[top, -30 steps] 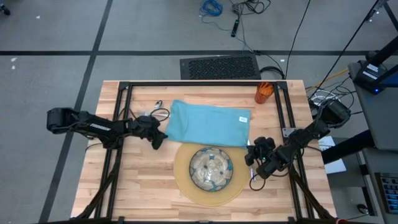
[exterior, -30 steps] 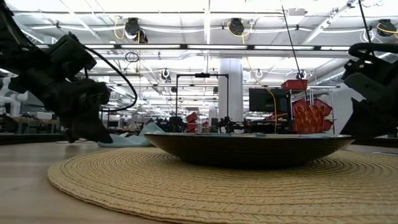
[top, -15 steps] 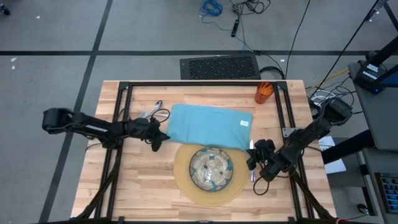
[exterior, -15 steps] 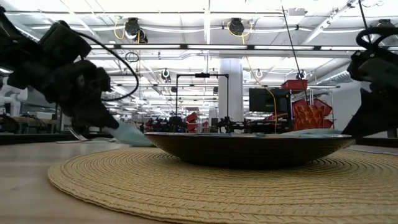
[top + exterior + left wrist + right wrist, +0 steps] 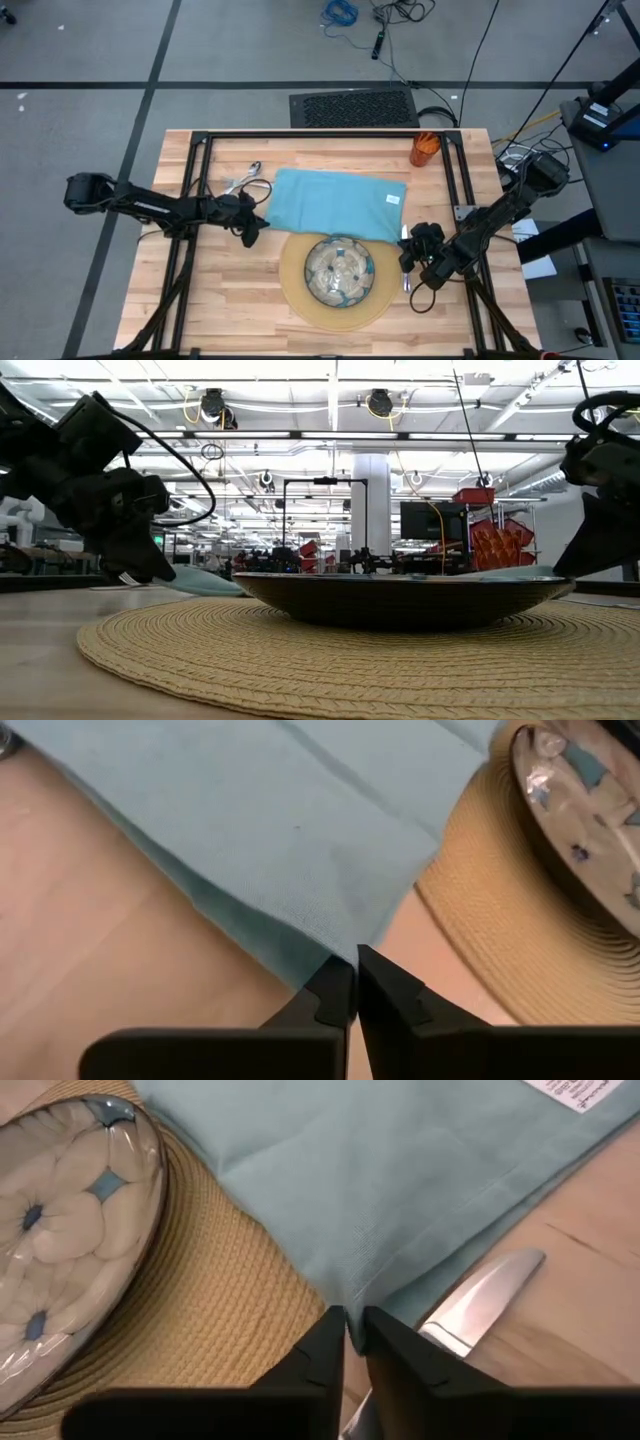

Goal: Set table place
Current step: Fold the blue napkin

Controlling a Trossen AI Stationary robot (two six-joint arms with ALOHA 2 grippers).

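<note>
Nearest to us lies the round tan woven mat (image 5: 335,281), its coils plain in the low view, with the patterned glass bowl (image 5: 340,268) sitting at its middle, pale petals and blue centres showing through.

Just past the mat's far edge we see the teal cloth napkin (image 5: 335,203) spread out, its near corners held up off the table (image 5: 230,300), a white tag near one corner. Our left gripper (image 5: 356,982) has its fingers pressed together on the napkin's near left corner, the cloth running out ahead of the tips. Our right gripper (image 5: 352,1327) sits at the near right corner, fingers nearly together with the cloth's edge between them. Beside those fingers a silver knife (image 5: 480,1302) lies on the wood.

Farther off, silver cutlery (image 5: 246,180) rests beyond the napkin's left end, and the small orange cup (image 5: 424,149) stands near the far right corner.
</note>
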